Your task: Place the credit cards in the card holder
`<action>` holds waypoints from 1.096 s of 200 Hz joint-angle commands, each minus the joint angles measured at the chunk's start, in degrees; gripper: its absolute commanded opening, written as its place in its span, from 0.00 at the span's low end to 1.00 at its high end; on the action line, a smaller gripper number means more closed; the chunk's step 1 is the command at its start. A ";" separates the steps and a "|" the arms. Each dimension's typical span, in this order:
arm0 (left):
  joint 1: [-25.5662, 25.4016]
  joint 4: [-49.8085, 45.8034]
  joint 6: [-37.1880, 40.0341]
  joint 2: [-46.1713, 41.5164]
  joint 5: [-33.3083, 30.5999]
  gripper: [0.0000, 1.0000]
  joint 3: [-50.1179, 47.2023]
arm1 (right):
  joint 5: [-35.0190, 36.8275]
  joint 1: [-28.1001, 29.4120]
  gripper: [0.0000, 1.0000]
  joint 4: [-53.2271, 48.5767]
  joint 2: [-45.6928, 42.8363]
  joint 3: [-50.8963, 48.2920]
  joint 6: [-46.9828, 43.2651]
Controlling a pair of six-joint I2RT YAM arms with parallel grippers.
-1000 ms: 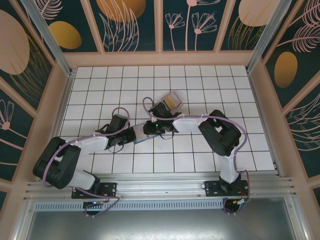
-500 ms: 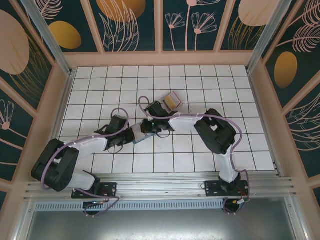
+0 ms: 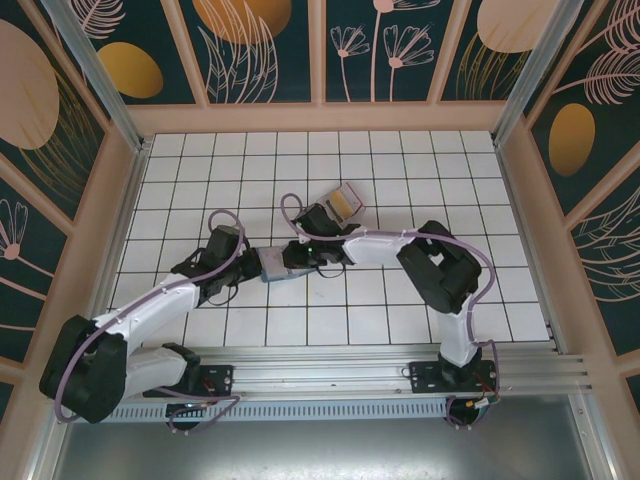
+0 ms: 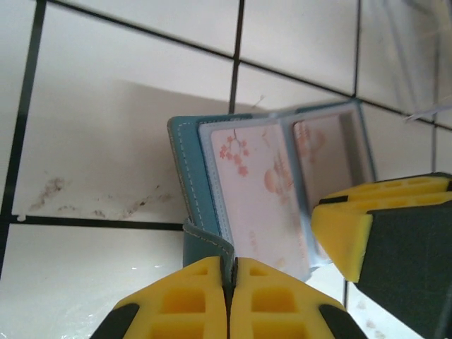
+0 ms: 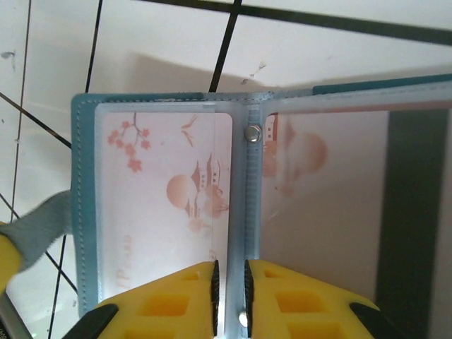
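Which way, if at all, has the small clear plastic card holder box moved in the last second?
No. The card holder lies across the same grid lines of the white tiled floor as a second ago.

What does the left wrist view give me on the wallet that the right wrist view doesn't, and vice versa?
Left wrist: the left gripper shut on the flap of the teal wallet, and one of the other arm's fingers beside the sleeves. Right wrist: the right gripper slightly open at the clear sleeve spine, plus the snap stud above it. Both: the open wallet with its pink-printed insert, on white tiles.
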 commanded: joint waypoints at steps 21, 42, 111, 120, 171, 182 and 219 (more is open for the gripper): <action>0.18 -0.89 0.18 -3.39 -0.89 0.00 2.20 | 0.56 -0.66 0.30 0.23 -5.56 -1.03 -1.80; 0.18 -0.09 0.18 -3.89 -0.43 0.00 2.42 | -0.53 -0.66 0.38 1.26 -5.89 -0.80 -1.71; 0.22 1.70 0.17 -3.85 1.38 0.00 2.33 | -8.24 0.12 0.45 1.93 -0.01 4.33 -1.45; 0.18 1.84 0.13 -3.76 1.61 0.00 2.46 | -8.59 0.19 0.47 2.06 0.37 4.80 -1.46; 0.14 2.60 -0.08 -3.48 2.59 0.00 2.82 | -9.71 0.82 0.52 -0.79 4.36 8.41 -2.19; 0.18 2.77 -0.14 -3.45 2.79 0.00 2.97 | -9.62 1.07 0.53 -1.15 4.80 8.82 -2.32; 0.18 2.59 0.18 -3.18 3.05 0.00 3.69 | -9.13 1.28 0.57 -2.35 5.67 9.69 -2.66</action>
